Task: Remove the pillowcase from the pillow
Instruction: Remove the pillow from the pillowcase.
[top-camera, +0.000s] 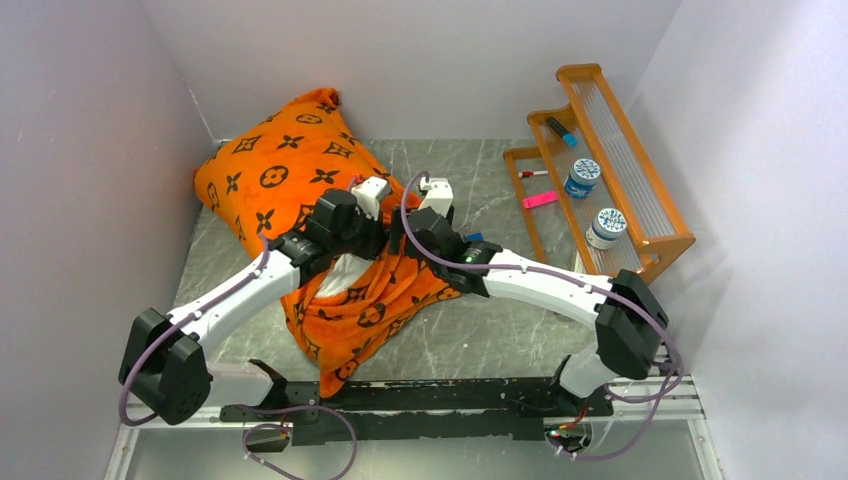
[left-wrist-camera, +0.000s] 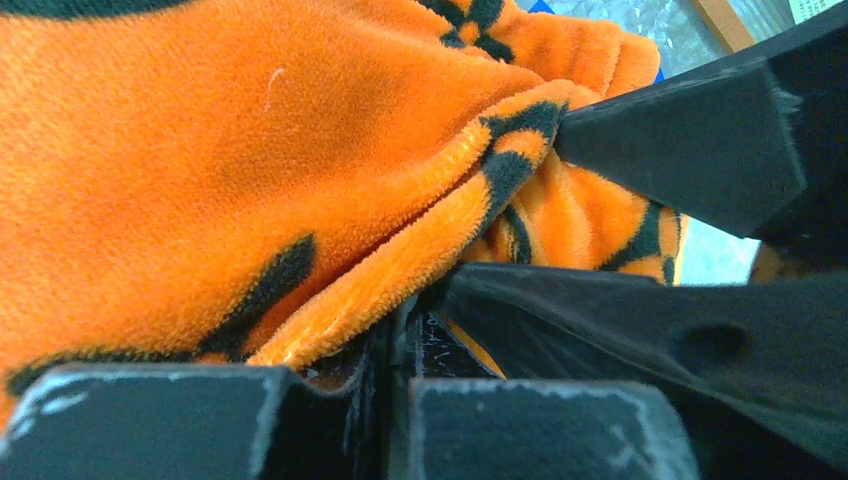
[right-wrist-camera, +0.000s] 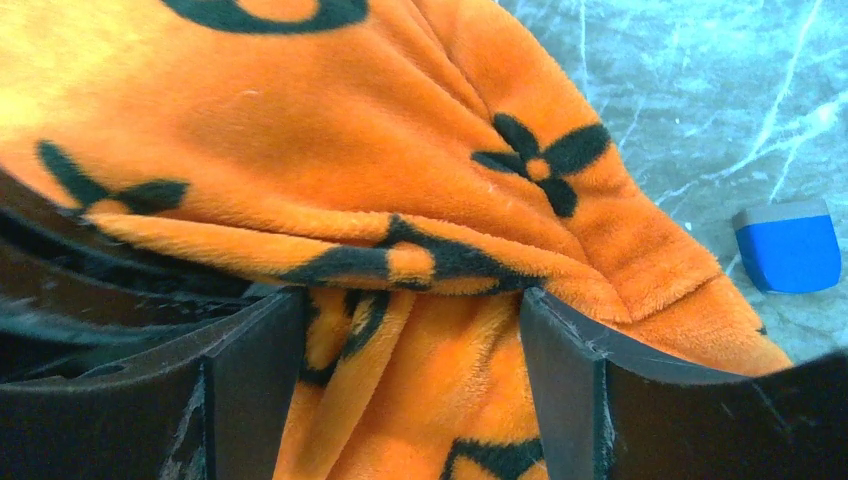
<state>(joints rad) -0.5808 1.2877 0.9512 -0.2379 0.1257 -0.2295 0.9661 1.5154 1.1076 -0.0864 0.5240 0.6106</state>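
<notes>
Here's the bright orange plush pillowcase with dark brown flower and circle motifs (top-camera: 285, 165), lying at the back left of the bench. Its plump end is pushed into the corner and its loose end spills forward in deep folds toward the near edge. A small patch of the plain white stuffed pillow (top-camera: 345, 272) peeks out at the opening under the left arm, and the rest of it is buried inside the cover. Up close the pile is thick and velvety, with a doubled hem. The left arm's black fingers (left-wrist-camera: 430, 430) are pressed together with a fold of that hem pinched between them. The right arm's black fingers (right-wrist-camera: 255, 390) stand apart, straddling a ridge of the fabric. From above, both sets of fingertips are hidden by the wrists and cloth. Beside the cover lies a small blue block (right-wrist-camera: 790, 250) on the grey marbled bench (top-camera: 480, 335). Farther right stands an orange stepped rack (top-camera: 650, 235) holding two white jars, their labels too small to read. Pale plain walls (top-camera: 400, 60) close in the back and both sides.
</notes>
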